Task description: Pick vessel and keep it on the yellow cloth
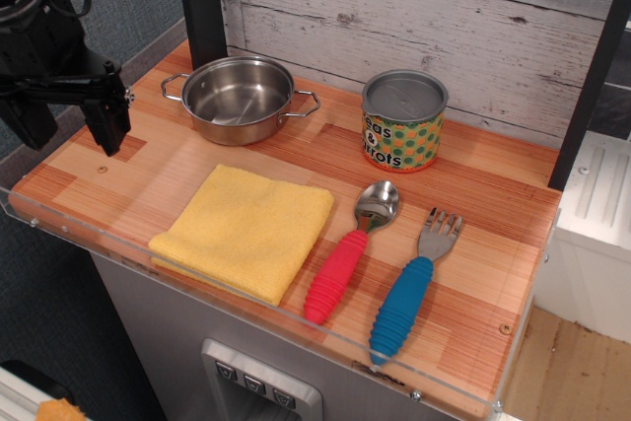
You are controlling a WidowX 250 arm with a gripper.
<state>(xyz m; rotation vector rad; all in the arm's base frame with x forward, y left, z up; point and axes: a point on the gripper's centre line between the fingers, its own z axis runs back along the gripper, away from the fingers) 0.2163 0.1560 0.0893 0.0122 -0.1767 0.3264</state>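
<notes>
The vessel (240,98), a small shiny steel pot with two wire loop handles, stands upright and empty at the back of the wooden counter. The yellow cloth (245,230) lies folded flat in front of it, near the counter's front edge. My black gripper (71,140) hangs over the counter's left end, to the left of the pot and apart from it. Its two fingers (110,125) stand wide apart and hold nothing.
A lidded green-and-orange dotted can (402,121) stands right of the pot. A red-handled spoon (350,253) and a blue-handled fork (409,288) lie right of the cloth. A clear plastic lip (296,317) runs along the counter's front edge. A plank wall stands behind.
</notes>
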